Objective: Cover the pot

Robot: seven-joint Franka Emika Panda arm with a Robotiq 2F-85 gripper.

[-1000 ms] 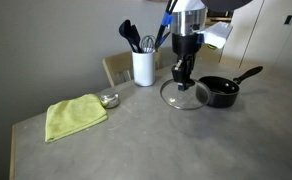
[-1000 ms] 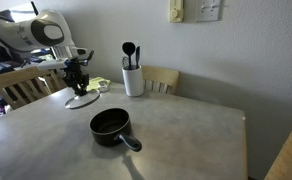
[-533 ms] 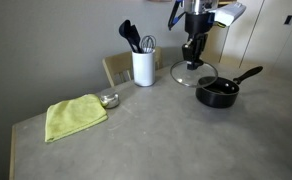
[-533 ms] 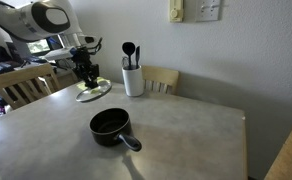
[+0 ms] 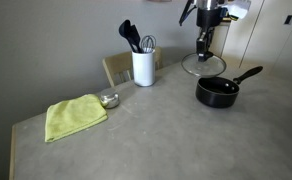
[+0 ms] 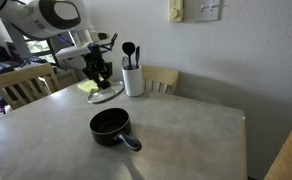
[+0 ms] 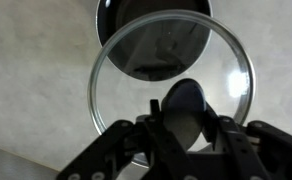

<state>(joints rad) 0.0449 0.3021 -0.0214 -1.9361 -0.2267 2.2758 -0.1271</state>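
The pot (image 5: 218,91) is a small shallow black saucepan with a long black handle, standing on the grey table; it also shows in an exterior view (image 6: 110,124) and in the wrist view (image 7: 154,40). My gripper (image 5: 204,45) is shut on the knob (image 7: 182,118) of the round glass lid (image 5: 203,66), holding it in the air above the table near the pot. The lid also shows in an exterior view (image 6: 106,94), where the gripper (image 6: 101,73) hangs behind the pot. In the wrist view the pot lies partly under the lid's far edge (image 7: 172,95).
A white utensil holder (image 5: 143,66) with black utensils stands at the back, also in an exterior view (image 6: 133,78). A yellow-green cloth (image 5: 74,115) and a tiny metal bowl (image 5: 109,100) lie further along the table. A wooden chair (image 6: 162,78) stands behind the table.
The gripper has lifted the glass lid a little higher and carried it sideways towards the pot. The pot has not moved.
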